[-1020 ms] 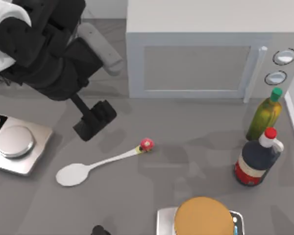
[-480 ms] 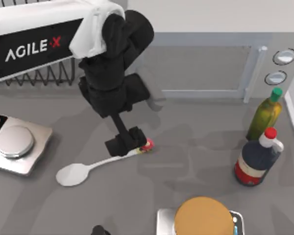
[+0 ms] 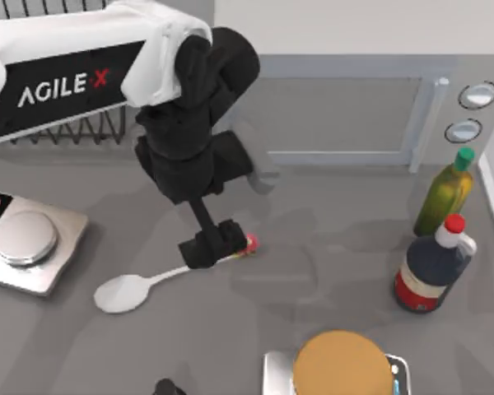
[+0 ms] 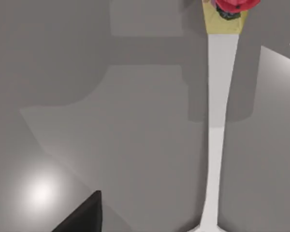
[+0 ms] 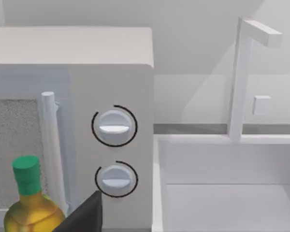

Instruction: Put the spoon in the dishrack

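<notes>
Down on the grey table point(image 3: 329, 271), roughly mid-left in the top view, the spoon point(image 3: 136, 288) lies flat with its white bowl toward the scale point(image 3: 20, 243) and its red-pink knob end pointing right. My left gripper point(image 3: 214, 247) sits right over the handle near that knob, still well above the surface, and honestly I can't tell whether it's spread or pinched yet; the left wrist view just shows the slim handle point(image 4: 217, 125) running past one dark finger point(image 4: 84, 215). The dishrack point(image 3: 74, 127) is well apart, up at the top left, mostly under my own arm. The right arm is parked off to the side, looking at the microwave point(image 5: 111, 96) and the green-capped bottle point(image 5: 29, 203). What worries me: the handle is thin and flat on the table, so a grab near the knob could slip off or tip the bowl end down, since the weight hangs far from the pinch. A swinging spoon could also snag on the rack's tines.
</notes>
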